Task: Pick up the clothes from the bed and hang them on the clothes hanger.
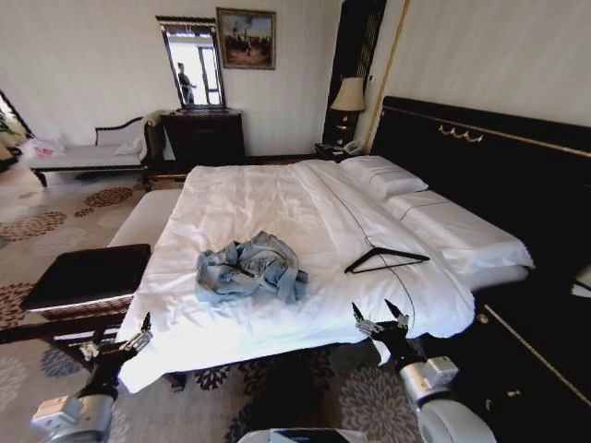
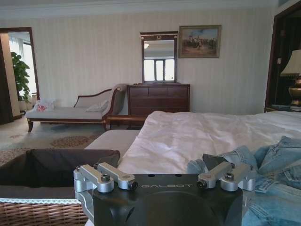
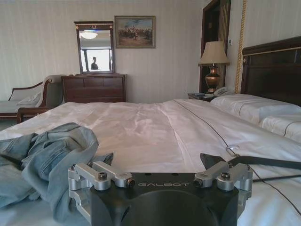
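A crumpled light blue denim jacket lies on the near half of the white bed; it also appears in the left wrist view and the right wrist view. The black clothes hanger lies flat on the sheet to the jacket's right, near the pillows, and part of it shows close by. My left gripper hovers open at the bed's near left corner. My right gripper stands open at the bed's near edge, short of the hanger. Both are empty.
An open wicker basket with a dark cloth lining stands left of the bed, close to my left arm. The black headboard rises on the right. A dresser with mirror, a chaise and a lamp line the far wall.
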